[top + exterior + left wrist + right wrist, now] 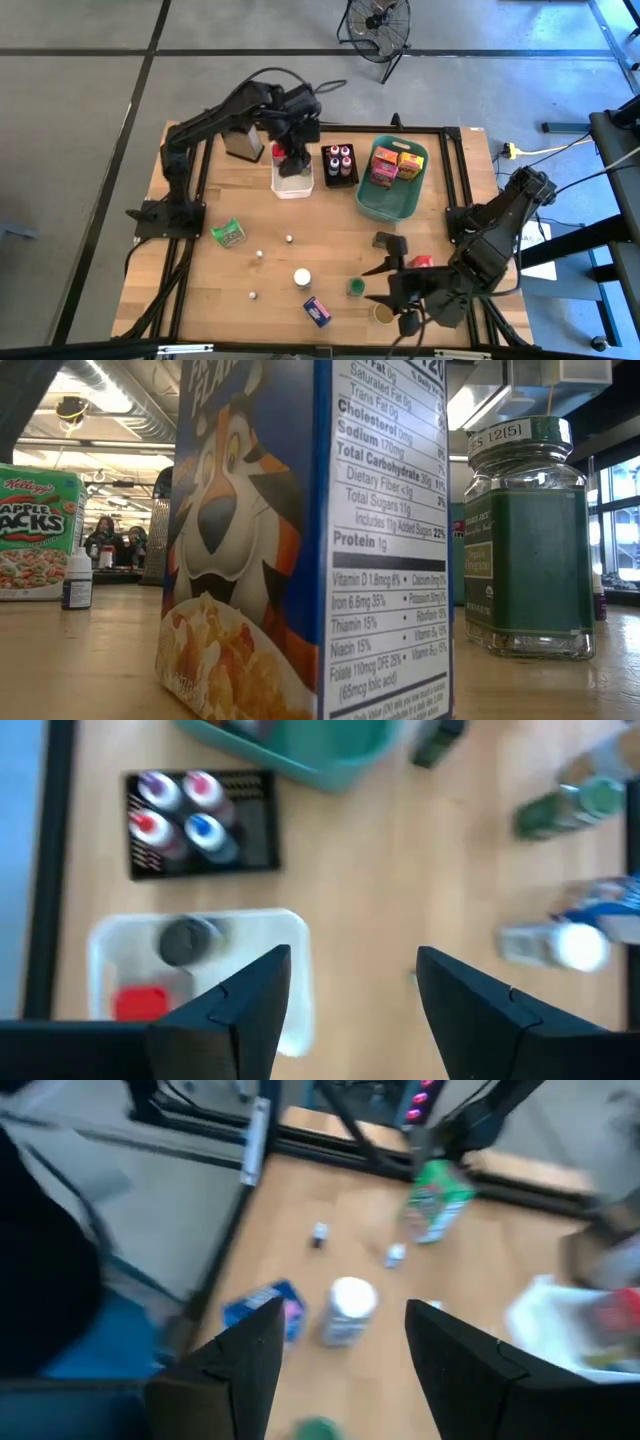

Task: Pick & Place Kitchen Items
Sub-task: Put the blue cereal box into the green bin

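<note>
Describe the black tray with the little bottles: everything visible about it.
The black tray is a small rectangular tray with low walls, looks like dark plastic, lying flat on the wooden table between the white bin and the teal basket, apart from both. In the left wrist view it holds four small bottles standing upright in a square, caps purple, pink, red and blue; the rest of its ribbed floor is bare. No gripper touches it.

- I see the clear white plastic bin (292, 182), the black wire tray (340, 165) with four capped bottles (340, 158), and the teal plastic basket (391, 190) side by side along the wooden table (330, 255)'s far side.
- My blue cereal box (317, 311) lies at the near edge, the white-capped jar (302, 277) just behind it.
</note>
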Motion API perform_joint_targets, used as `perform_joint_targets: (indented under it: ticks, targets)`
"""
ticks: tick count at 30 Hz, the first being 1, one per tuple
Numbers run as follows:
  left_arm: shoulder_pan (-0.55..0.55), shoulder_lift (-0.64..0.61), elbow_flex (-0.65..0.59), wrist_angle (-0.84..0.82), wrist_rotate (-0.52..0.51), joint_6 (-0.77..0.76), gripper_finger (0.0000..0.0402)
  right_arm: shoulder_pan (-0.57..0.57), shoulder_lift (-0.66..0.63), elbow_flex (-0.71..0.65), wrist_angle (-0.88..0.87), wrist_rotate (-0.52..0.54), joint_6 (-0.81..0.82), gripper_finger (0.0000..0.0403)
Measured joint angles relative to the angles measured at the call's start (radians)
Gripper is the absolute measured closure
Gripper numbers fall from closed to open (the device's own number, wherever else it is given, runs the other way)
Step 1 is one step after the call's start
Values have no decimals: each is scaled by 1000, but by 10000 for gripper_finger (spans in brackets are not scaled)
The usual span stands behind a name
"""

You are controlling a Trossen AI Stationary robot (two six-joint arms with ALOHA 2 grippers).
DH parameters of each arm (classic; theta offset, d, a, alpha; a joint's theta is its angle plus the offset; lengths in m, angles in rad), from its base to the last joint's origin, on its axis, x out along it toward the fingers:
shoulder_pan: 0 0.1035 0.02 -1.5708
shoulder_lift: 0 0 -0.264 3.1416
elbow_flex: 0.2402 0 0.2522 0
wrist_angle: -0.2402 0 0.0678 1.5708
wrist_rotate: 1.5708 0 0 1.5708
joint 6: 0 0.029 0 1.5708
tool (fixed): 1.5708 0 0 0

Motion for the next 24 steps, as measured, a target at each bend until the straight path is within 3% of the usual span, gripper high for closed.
perform_joint_targets:
  ticks: [3,6,10,21,24]
  targets:
    - [-72,-36,-1,-29,-12,-56,189,-21,19,0,51,-107,29,192]
    - [-159,-70,-25,-26,-89,-112,190,-33,37,0,93,-214,32,192]
    - [-280,-124,-121,-25,-214,-191,190,-34,71,0,162,-218,43,192]
    - [-577,-371,-620,-12,-245,-462,190,-34,122,0,245,-215,137,192]
    - [-648,-451,-761,56,-245,-538,190,-46,132,0,237,-277,153,192]
